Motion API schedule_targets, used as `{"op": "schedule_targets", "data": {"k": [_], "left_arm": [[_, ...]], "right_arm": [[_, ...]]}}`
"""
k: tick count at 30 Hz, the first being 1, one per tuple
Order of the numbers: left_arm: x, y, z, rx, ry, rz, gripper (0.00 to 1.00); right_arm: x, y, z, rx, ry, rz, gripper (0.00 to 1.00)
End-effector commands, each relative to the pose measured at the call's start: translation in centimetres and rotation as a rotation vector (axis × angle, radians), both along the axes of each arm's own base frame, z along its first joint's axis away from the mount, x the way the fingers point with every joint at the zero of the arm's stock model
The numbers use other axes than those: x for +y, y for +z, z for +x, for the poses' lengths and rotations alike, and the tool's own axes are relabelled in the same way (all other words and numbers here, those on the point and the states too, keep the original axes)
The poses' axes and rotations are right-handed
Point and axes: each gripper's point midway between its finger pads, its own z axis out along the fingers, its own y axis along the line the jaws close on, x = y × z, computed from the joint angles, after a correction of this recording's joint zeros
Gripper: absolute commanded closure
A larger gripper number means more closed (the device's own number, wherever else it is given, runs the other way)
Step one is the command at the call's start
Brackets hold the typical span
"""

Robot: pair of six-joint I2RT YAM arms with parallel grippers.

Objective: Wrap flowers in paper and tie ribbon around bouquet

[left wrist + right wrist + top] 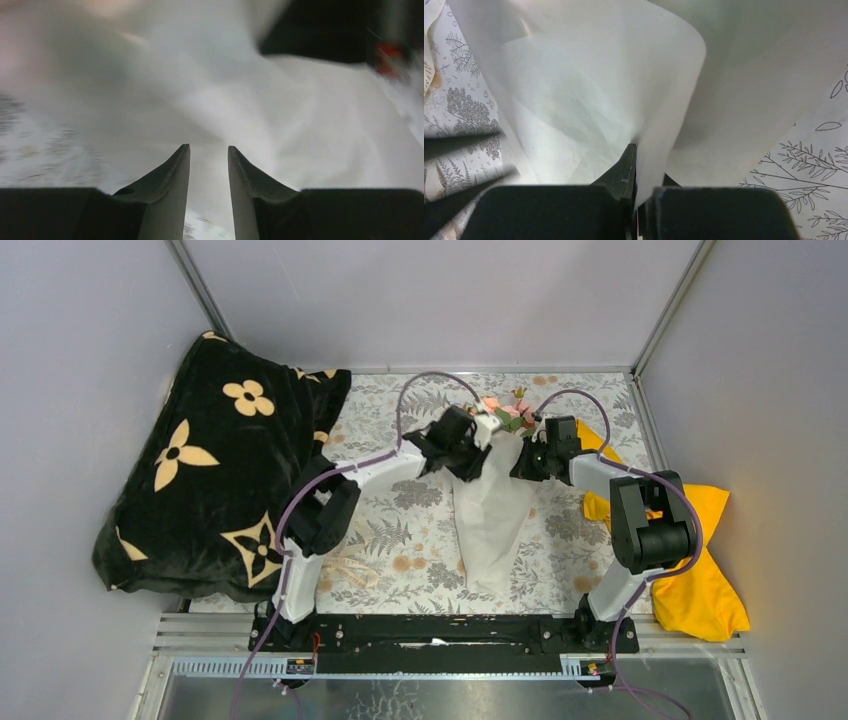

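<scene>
The bouquet stands as a white paper (490, 520) cone in the middle of the table, narrow end toward the arms. Pink flowers (505, 410) with green leaves poke out of its far end. My left gripper (478, 438) is at the cone's upper left. In the left wrist view its fingers (209, 147) stand apart, with the paper (260, 110) just beyond the tips and nothing pinched between them. At the upper right of the cone, my right gripper (527, 455) is shut on a fold of the paper's (604, 85) edge, which runs down between the jaws (639, 150). The cream ribbon (347, 572) lies loose by the left arm's base.
A black blanket (215, 470) with beige flower prints is heaped along the left side. A yellow cloth (700, 580) lies at the right, partly under the right arm. A grey floral tablecloth (400, 500) covers the table, and walls close in at the back and sides.
</scene>
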Motion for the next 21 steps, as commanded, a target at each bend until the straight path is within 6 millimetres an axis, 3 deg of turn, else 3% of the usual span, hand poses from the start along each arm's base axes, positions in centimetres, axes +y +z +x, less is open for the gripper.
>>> {"op": "schedule_targets", "data": {"k": [1,5,10,15,18,21], "left_arm": [[1.7,0.1,5.6,0.051,0.171,-0.095,0.6],[1.8,-0.5,6.1,0.017,0.166,-0.094,0.6],[3.0,-4.3,6.8,0.024,0.226,-0.028,0.6],[7.8,-7.0,9.7,0.069,0.467,0.015,0.61],[11.0,-6.5,11.6,0.073,0.603,-0.01,0.62],[12.5,-4.4,12.6,0.041,0.645,-0.044,0.62]], "right_arm": [[0.0,1.3,1.6,-0.059,0.021,-0.006,1.0],[-0.4,1.3,1.9,-0.058,-0.006,-0.007,1.0],[-0.5,1.4,2.0,-0.054,-0.015,-0.005,1.0],[-0.8,1.2,1.6,-0.046,-0.017,-0.016,1.0],[-0.6,1.4,1.5,-0.047,-0.009,-0.009,1.0],[-0.5,1.3,1.3,-0.043,0.002,-0.006,1.0]]}}
